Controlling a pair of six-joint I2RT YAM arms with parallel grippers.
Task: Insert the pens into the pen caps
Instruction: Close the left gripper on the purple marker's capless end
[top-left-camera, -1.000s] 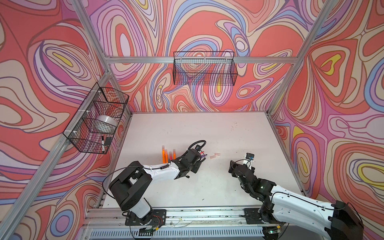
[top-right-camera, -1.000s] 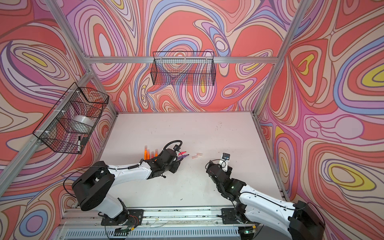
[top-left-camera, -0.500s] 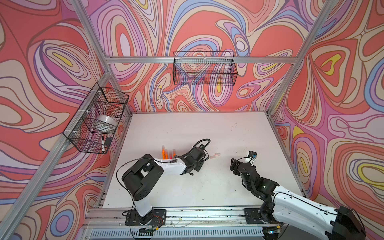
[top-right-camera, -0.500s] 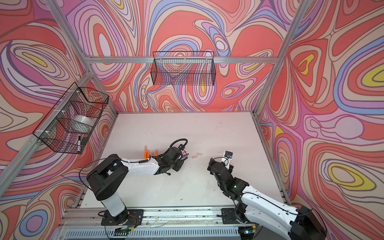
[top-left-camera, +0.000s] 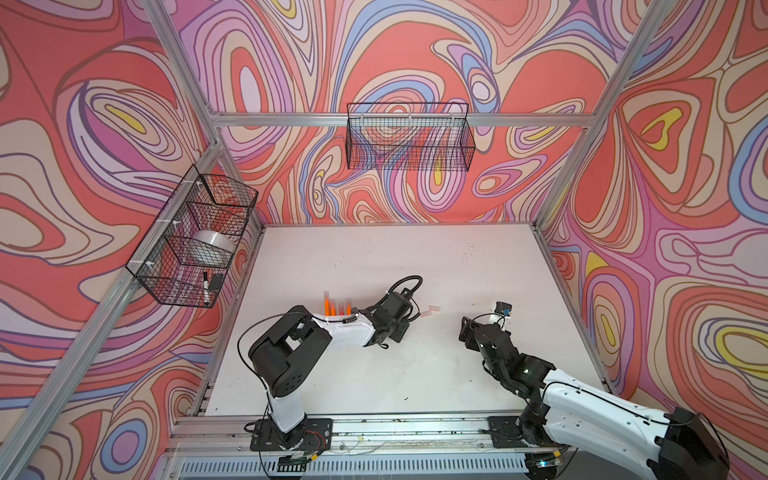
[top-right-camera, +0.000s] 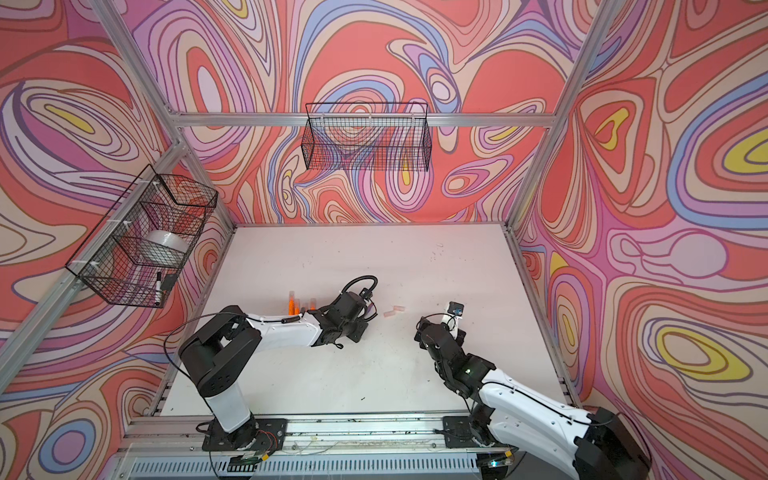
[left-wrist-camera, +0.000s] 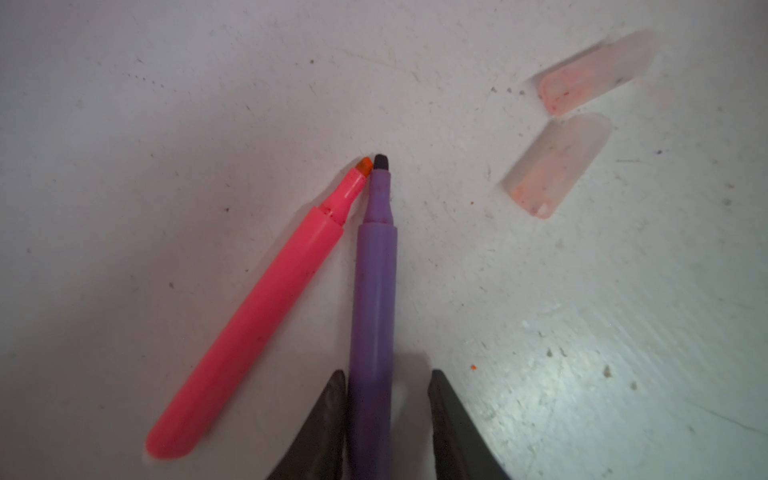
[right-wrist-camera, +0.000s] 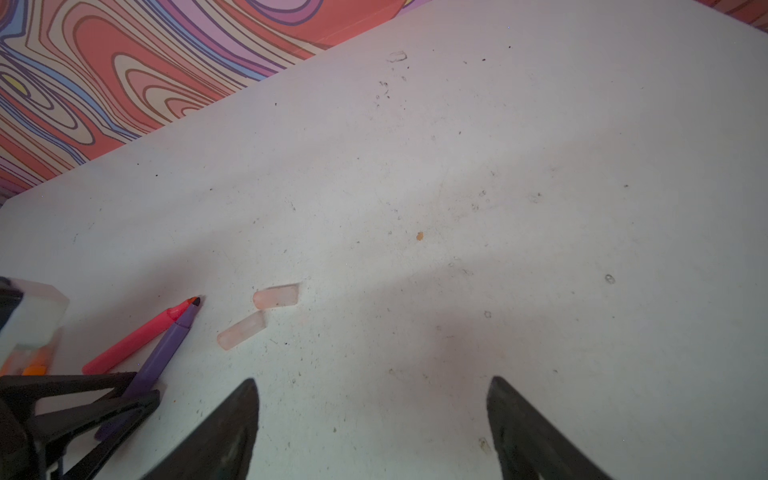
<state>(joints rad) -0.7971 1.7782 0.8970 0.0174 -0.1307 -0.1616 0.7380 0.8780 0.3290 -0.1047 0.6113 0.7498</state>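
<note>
The left gripper (left-wrist-camera: 387, 372) straddles the rear part of the purple pen (left-wrist-camera: 374, 270), which lies flat on the table (left-wrist-camera: 124, 104). One of its fingers (left-wrist-camera: 328, 415) touches the barrel, while the opposite one is a small gap away, so the jaws are part-way shut and the pen is not clamped. The pink pen (left-wrist-camera: 257, 320) lies on the other side of the touching finger, angled so that its orange nib almost meets the purple pen's dark nib. Two pen caps (left-wrist-camera: 557, 164) lie ahead of the purple pen's nib and off to one side, close to each other and clear of both pens. The orange pens (top-left-camera: 328, 305) sit behind the purple pen, beyond the left wrist. The right gripper (right-wrist-camera: 372, 379) hangs spread wide and empty, well apart from the purple pen and past the caps. To do this grasp well, the jaws should probably close squarely on the purple barrel alone and lift straight up. That would keep the pink pen from being dragged along, and the nib end should stay free to meet a cap. Compared with a second ago, the left arm has swung its elbow round and carried its wrist nearer the caps. The caps, orange pens and right arm sit much as before.
</note>
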